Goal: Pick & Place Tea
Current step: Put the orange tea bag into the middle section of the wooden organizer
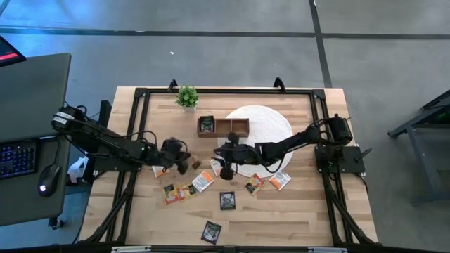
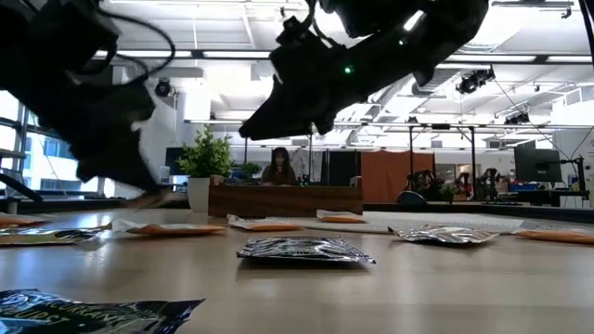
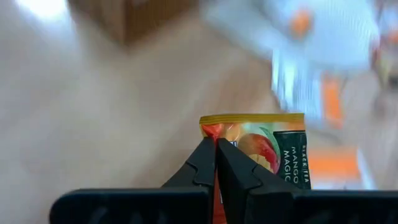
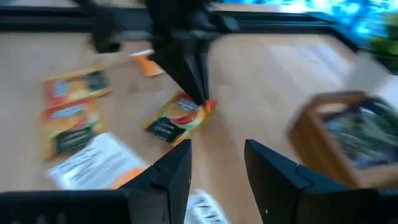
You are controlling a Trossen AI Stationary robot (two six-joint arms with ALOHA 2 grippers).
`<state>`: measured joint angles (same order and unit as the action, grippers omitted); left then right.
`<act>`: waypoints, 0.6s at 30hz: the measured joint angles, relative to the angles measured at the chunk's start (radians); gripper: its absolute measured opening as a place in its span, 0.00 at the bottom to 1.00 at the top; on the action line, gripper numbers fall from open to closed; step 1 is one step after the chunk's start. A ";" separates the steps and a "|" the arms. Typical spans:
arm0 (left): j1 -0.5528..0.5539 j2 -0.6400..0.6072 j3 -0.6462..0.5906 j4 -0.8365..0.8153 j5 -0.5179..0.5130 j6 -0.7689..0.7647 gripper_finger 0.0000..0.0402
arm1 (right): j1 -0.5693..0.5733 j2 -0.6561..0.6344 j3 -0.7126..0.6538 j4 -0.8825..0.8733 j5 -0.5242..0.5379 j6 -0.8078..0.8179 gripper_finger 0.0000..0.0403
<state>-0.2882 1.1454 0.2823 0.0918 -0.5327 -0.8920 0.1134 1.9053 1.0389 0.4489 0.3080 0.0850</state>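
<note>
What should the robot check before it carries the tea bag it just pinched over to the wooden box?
1. Left gripper shut on the yellow mango tea sachet: ok.
2. Grip is deep enough: not ok, the fingers pinch only one corner, so it might slip.
3. Sachet lifted clear of the table: cannot tell.
4. Wooden compartment tray has room: ok, one end holds a dark sachet, the other compartments look free.
5. Right gripper out of the way: not ok, it hangs open close by, between the left gripper and the tray's side.
</note>
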 joint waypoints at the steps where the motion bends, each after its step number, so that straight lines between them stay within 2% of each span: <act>1: 0.000 -0.003 0.000 0.022 -0.054 0.011 0.01 | -0.004 0.000 0.000 0.008 0.021 0.002 0.36; 5: 0.000 -0.008 0.000 0.151 -0.234 0.090 0.00 | -0.044 0.000 0.000 0.099 0.027 0.073 0.36; 10: 0.000 -0.008 0.001 0.342 -0.360 0.233 0.00 | -0.130 0.000 0.001 0.193 -0.134 0.207 0.36; 13: 0.000 -0.008 0.001 0.411 -0.406 0.328 0.00 | -0.168 0.000 0.001 0.186 -0.144 0.285 0.36; 18: 0.000 -0.008 0.001 0.439 -0.537 0.373 0.00 | -0.193 0.001 0.001 0.188 -0.155 0.277 0.36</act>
<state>-0.2880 1.1370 0.2836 0.5310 -1.0698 -0.5188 -0.0799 1.9060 1.0397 0.6369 0.1530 0.3618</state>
